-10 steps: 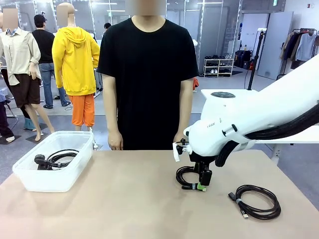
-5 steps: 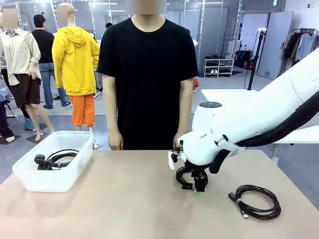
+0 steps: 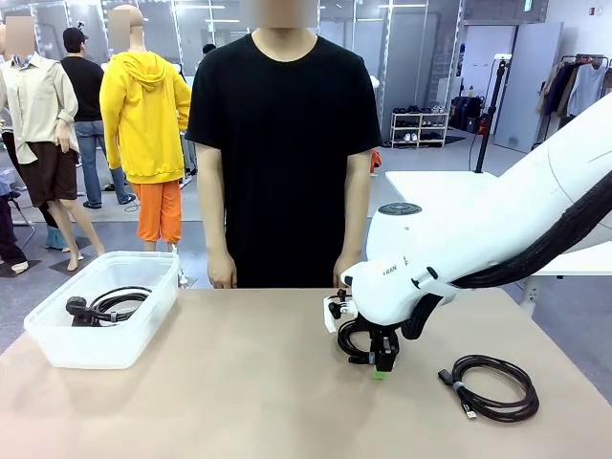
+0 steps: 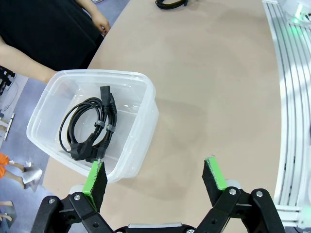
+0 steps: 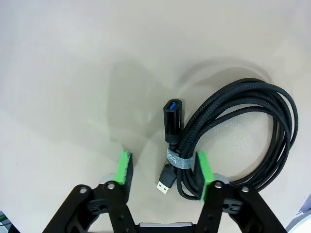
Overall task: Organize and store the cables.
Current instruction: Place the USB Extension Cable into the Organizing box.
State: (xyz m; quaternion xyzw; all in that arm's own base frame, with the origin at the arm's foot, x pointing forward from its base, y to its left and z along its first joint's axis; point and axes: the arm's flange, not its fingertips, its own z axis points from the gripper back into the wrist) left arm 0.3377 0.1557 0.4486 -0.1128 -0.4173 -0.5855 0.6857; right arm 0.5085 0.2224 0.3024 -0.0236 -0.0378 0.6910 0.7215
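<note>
One soft, light coil (image 5: 209, 121), best pinched at tie (image 5: 179, 162); right jaws astride it, unclamped; left jaws wide, empty.

Front view: fixed, on the robot's side. You look level across the table (image 3: 239, 392) at the person (image 3: 282, 143) on the far edge. It is wide and takes in most of the tabletop.

Left wrist view: high over the table. You look steeply down past the left gripper (image 4: 153, 165) onto the bin (image 4: 146, 97).

Right wrist view: very near the tabletop. You look straight down past the right gripper (image 5: 164, 158) onto one coil (image 5: 243, 121).

Shared: you find the bin (image 3: 57, 344) in the front and left wrist views. The coil (image 3: 352, 339) is in the front and right wrist views, and a coil sits at the left wrist view's top edge (image 4: 170, 4).
</note>
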